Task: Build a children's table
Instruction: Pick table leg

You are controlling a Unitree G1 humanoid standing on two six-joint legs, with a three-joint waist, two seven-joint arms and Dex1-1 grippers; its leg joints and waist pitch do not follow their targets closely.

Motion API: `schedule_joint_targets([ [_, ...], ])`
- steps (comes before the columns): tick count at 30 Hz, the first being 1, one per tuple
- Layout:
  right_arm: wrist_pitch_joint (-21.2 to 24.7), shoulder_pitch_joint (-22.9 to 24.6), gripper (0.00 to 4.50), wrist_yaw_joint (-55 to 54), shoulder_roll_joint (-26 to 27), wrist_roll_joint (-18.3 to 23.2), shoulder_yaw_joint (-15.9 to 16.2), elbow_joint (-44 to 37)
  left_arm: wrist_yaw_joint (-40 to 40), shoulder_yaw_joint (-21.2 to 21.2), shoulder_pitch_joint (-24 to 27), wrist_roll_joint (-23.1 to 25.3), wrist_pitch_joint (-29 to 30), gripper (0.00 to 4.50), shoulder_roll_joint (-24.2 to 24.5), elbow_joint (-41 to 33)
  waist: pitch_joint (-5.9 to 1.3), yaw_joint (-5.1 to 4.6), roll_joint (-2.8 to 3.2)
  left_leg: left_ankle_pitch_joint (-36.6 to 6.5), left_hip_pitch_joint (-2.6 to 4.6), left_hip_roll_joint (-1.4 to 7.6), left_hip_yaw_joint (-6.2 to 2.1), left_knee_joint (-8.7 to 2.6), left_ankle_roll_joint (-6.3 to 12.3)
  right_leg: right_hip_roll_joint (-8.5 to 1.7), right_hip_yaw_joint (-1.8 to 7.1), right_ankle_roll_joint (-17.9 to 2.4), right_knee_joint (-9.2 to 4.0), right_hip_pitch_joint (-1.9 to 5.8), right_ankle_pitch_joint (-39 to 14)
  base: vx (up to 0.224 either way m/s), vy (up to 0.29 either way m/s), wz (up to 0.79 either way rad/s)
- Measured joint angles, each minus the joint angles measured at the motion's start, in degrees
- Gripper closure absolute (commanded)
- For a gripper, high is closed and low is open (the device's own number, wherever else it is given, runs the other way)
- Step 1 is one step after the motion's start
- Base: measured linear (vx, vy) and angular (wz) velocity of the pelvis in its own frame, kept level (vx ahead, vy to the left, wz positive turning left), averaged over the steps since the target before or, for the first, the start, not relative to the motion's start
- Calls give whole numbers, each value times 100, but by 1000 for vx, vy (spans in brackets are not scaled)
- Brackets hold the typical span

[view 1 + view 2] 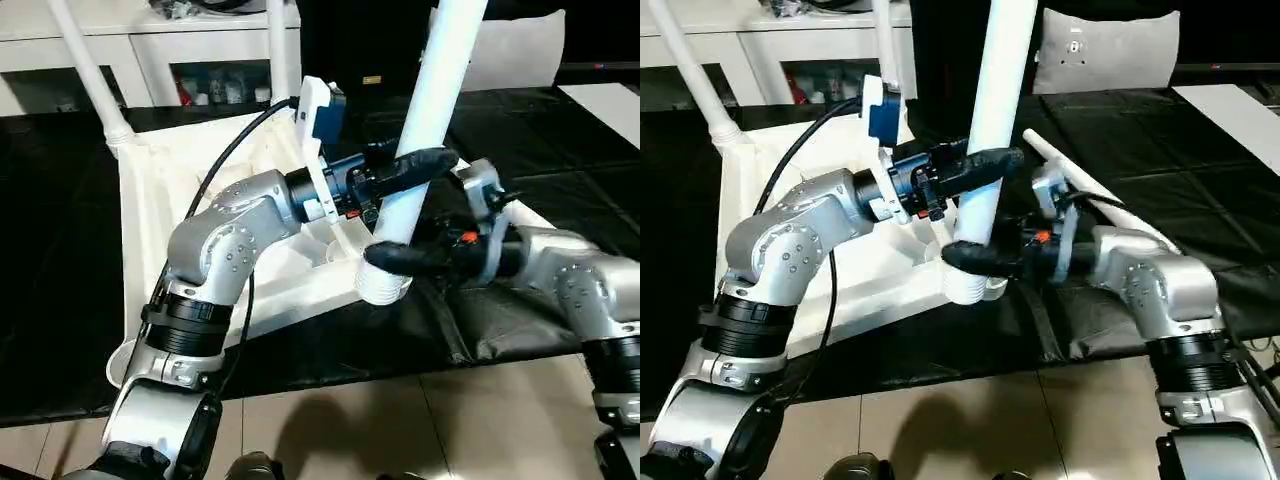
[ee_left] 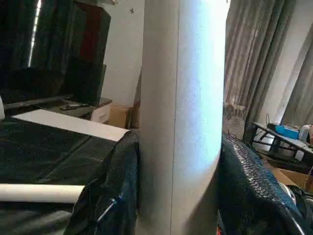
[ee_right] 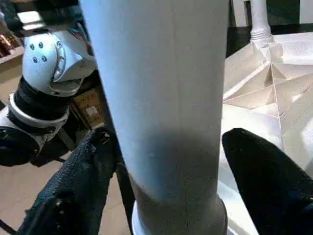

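Two grippers bracket the leg (image 1: 432, 95) at frame centre: left gripper (image 1: 425, 165) pinching it, right gripper (image 1: 395, 257) spread low. We should screw the leg into the tabletop (image 1: 150, 200) corner socket (image 1: 383, 285).

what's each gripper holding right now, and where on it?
Both are on the same white leg: left gripper clamps mid-shaft, right gripper sits lower, just above the corner socket; its grip can't be told.
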Motion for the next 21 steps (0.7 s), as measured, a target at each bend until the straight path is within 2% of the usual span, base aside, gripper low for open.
schedule_joint_targets([
  [3, -12, -4, 122, -14, 74, -1, 34, 56, 0, -35, 0, 30, -7, 268, 0, 0, 0, 0, 0, 0, 0, 0, 0, 0, 0, 0, 0, 8, 0, 0, -5, 0, 0, 0],
  [4, -12, -7, 147, -14, 81, -1, 35, 81, -1, -48, 0, 35, -7, 268, -1, 0, 0, 0, 0, 0, 0, 0, 0, 0, 0, 0, 0, 8, 0, 0, -5, 0, 0, 0],
  [5, -12, -8, 153, -14, 81, -8, 35, 94, -1, -59, 0, 44, -7, 268, -1, 0, 0, 0, 0, 0, 0, 0, 0, 0, 0, 0, 0, 7, 0, 0, -4, 0, 0, 0],
  [7, -19, -25, 155, -10, 82, -70, 35, 97, -1, -85, 0, 76, -9, 268, 3, 0, 0, 0, 0, 0, -1, 0, 0, 0, 0, 0, 0, 1, 0, 0, -1, 0, 0, 0],
  [9, -43, -42, 194, -2, 82, -96, 35, 96, -1, -111, 0, 80, -12, 268, 1, 0, 0, 3, 0, 0, 0, 0, 0, 0, 0, 0, 0, -3, 0, 0, 2, 0, 0, 0],
  [13, -62, -41, 203, 39, 86, -96, 62, 96, 0, -126, 10, 112, -32, 268, 6, 0, 0, 3, 0, 0, -1, 0, 0, 0, 0, 0, 0, -4, 0, 0, 3, 0, 0, 0],
  [14, -62, -41, 228, 39, 86, -97, 65, 97, -1, -132, 10, 120, -35, 268, 6, 0, 0, 3, 0, 0, -1, 0, 0, 0, 0, 0, 0, -5, 0, 0, 3, 0, 0, 0],
  [21, -165, -41, 250, 65, 87, -134, 114, 93, 10, -143, 13, 137, -39, 268, 6, 7, 0, 3, 0, 0, 0, 0, 0, 0, 0, 0, 0, -5, 1, 0, 3, 0, 0, 0],
])
